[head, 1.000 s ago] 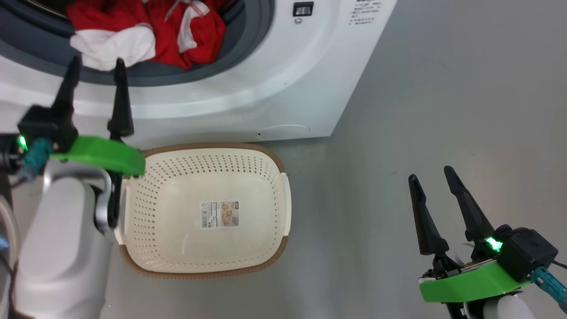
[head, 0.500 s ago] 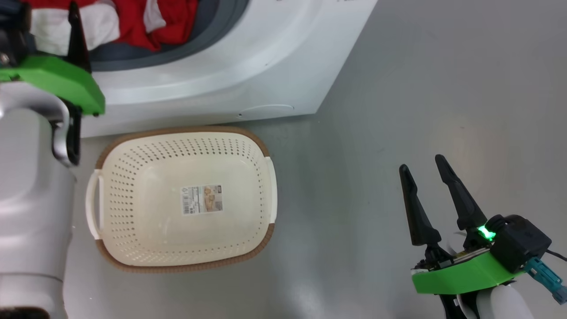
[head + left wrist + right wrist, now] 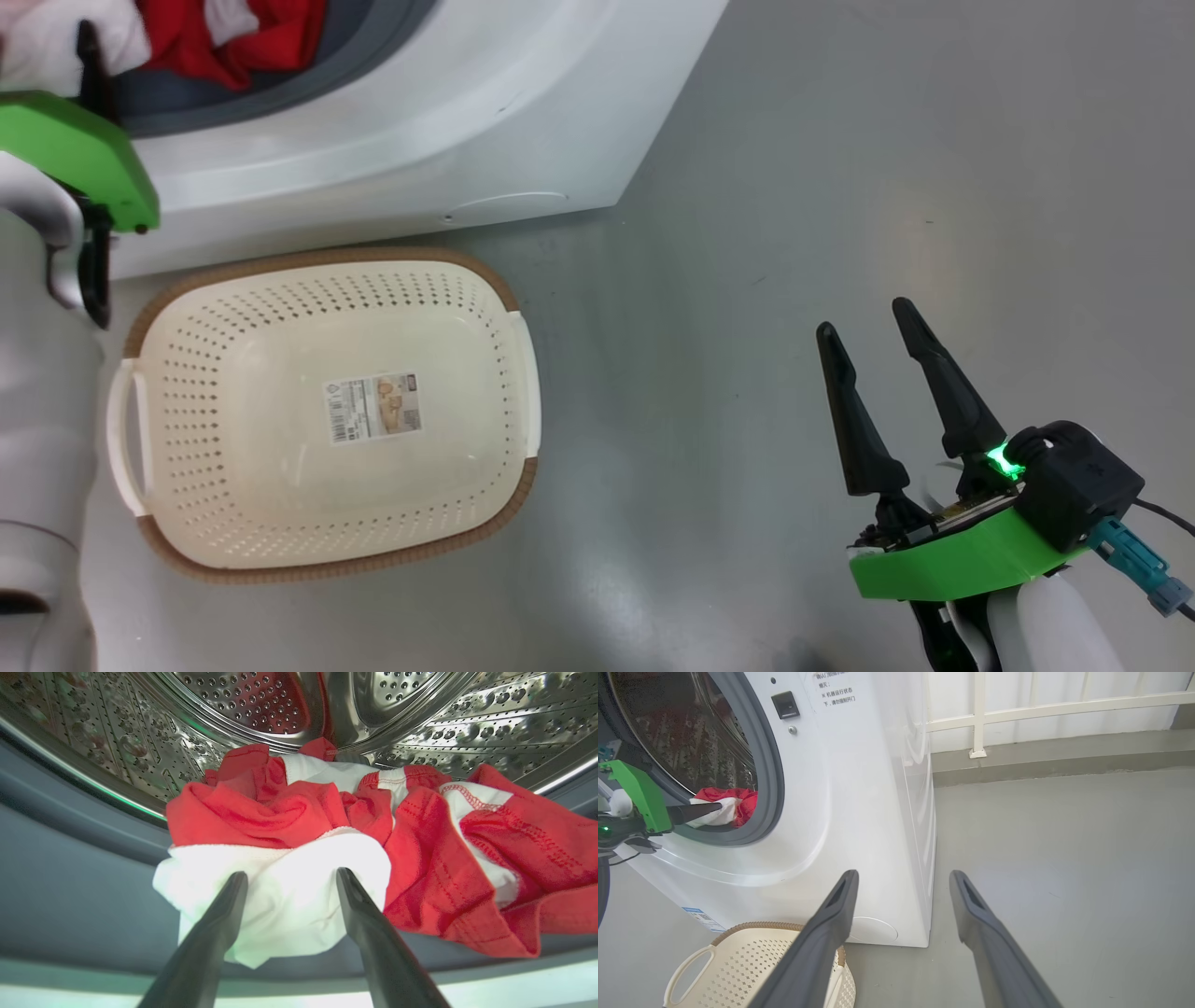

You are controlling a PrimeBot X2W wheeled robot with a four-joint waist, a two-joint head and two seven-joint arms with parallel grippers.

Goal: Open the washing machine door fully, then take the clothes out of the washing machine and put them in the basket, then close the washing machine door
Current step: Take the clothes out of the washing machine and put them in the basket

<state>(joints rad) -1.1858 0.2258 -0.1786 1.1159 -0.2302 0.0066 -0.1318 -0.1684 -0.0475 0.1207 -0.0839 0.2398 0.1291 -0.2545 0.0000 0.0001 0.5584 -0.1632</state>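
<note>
The washing machine (image 3: pixel 420 140) stands with its mouth uncovered; the washing machine door is out of view. Red and white clothes (image 3: pixel 280 812) lie at the front of the steel drum (image 3: pixel 243 700), spilling onto the grey rubber ring (image 3: pixel 70 868). My left gripper (image 3: pixel 292 873) is open inside the mouth, its fingers on either side of a white fold. The right wrist view shows one of the left gripper's fingers (image 3: pixel 696 810) reaching the clothes (image 3: pixel 738 800). The cream basket (image 3: pixel 317 257) sits empty on the floor before the machine. My right gripper (image 3: pixel 864 317) hangs open over bare floor, right of the basket.
Grey floor spreads to the right of the machine (image 3: pixel 859 812). A white railing (image 3: pixel 1017 709) and a low kerb run along the far wall. The basket's rim (image 3: pixel 752 926) lies close to the machine's front lower edge.
The head camera has turned, sliding the whole scene left. My left gripper has pushed forward from the ring's edge into the drum mouth, around the white fold. The right gripper has held its place.
</note>
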